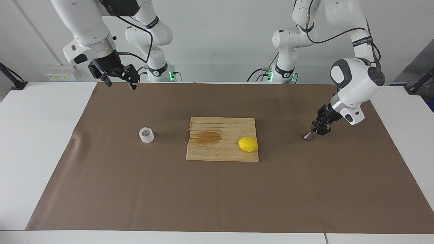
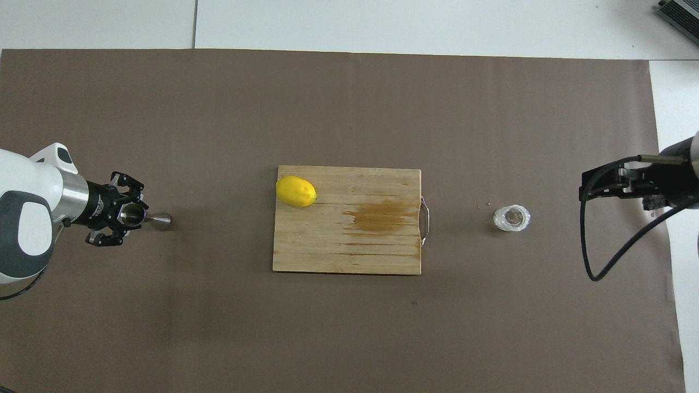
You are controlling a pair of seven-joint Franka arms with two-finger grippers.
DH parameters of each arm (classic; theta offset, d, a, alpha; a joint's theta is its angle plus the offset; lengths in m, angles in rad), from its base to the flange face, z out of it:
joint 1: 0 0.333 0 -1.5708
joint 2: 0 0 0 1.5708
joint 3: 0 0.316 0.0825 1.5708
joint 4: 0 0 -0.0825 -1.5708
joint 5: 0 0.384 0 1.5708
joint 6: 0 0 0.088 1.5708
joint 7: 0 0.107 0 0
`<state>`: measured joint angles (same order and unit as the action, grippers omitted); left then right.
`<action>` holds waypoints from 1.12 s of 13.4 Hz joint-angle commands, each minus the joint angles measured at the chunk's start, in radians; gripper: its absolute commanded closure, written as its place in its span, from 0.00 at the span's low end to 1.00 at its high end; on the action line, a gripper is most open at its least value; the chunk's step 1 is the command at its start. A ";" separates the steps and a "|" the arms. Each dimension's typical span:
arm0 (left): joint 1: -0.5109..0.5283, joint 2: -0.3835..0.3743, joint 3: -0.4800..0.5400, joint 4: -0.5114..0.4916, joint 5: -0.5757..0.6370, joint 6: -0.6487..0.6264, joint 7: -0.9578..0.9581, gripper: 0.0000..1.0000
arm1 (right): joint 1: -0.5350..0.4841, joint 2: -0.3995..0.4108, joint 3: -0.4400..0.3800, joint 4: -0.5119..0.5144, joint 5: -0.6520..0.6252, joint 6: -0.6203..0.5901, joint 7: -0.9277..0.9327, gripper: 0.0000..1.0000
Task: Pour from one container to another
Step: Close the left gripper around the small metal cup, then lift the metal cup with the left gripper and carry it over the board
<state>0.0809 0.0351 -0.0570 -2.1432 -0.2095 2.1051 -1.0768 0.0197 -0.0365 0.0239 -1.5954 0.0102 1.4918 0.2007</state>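
The left gripper (image 1: 318, 129) has its fingers pinched on the top cone of the steel jigger (image 1: 309, 134), which stands on the brown mat at the left arm's end, at about 3 o'clock from the cutting board (image 1: 222, 139) in the facing view. A lemon (image 1: 248, 144) sits on that board. At 9 o'clock from the board sits the crinkly plastic cup (image 1: 146, 135), untouched. The right gripper (image 1: 119, 80) waits above the mat's edge, fingers spread apart. Nothing is poured yet; the cup must be picked up and tipped.
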 commanded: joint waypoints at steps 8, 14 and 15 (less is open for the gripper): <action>-0.081 0.029 -0.006 0.195 0.074 -0.118 0.009 1.00 | -0.006 -0.013 -0.005 -0.011 0.024 -0.004 -0.029 0.00; -0.136 0.022 -0.014 0.270 0.111 -0.218 0.011 1.00 | -0.006 -0.013 -0.005 -0.011 0.024 -0.004 -0.029 0.00; -0.148 0.020 -0.015 0.276 0.111 -0.230 0.011 1.00 | -0.006 -0.013 -0.005 -0.011 0.024 -0.004 -0.029 0.00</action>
<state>-0.0356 0.0436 -0.0785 -1.9085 -0.1173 1.9257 -1.0693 0.0197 -0.0365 0.0239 -1.5954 0.0102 1.4918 0.2006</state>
